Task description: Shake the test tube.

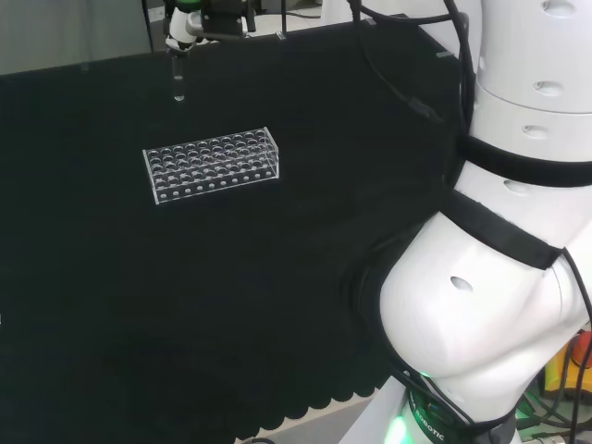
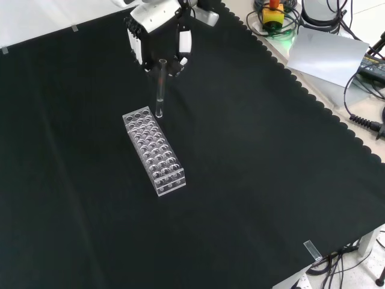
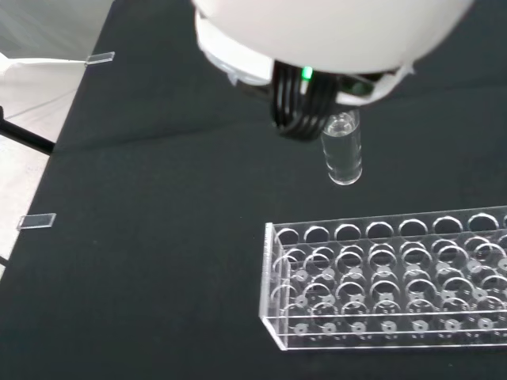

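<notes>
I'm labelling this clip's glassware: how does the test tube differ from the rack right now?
The test tube hangs upright in the air, pinched near its top by the hand; the rack lies flat on the black cloth. The test tube is a single slim cylinder; the rack is a long box with rows of round holes. The test tube is out of the rack, just past one end in the front view. Both are clear.
</notes>
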Robot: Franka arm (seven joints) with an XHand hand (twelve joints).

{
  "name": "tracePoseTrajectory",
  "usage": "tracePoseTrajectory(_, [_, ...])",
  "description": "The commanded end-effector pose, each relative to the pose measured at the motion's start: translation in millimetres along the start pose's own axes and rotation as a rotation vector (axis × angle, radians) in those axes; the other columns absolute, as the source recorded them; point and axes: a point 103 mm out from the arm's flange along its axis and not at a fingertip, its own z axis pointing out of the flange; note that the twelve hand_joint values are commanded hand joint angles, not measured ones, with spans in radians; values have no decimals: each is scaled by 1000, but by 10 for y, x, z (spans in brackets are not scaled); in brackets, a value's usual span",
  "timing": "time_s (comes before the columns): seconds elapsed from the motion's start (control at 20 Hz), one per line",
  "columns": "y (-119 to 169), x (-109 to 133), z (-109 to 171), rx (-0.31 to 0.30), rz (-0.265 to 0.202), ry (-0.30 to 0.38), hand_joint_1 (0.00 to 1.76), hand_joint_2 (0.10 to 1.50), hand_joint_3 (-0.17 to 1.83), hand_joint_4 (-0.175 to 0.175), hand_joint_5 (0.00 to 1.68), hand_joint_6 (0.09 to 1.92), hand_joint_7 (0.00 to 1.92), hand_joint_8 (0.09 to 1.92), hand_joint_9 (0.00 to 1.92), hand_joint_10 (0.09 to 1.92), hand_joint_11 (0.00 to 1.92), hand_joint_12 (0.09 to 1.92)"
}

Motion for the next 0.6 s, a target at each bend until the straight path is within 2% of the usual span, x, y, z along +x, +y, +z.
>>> tracePoseTrajectory(0.05, [-47,-430,-40,-18,108,-37,1438,549,784,-175,1293,636,1354,678,1330,630,1243,867])
tracePoseTrajectory(0.3, [-100,-1025,-140,-55,251,-86,1438,548,785,-175,1293,637,1353,679,1331,630,1242,866])
tracePoseTrajectory(0.6, [-242,-1645,-296,-98,377,-110,1438,548,787,-175,1293,637,1352,680,1332,631,1242,866])
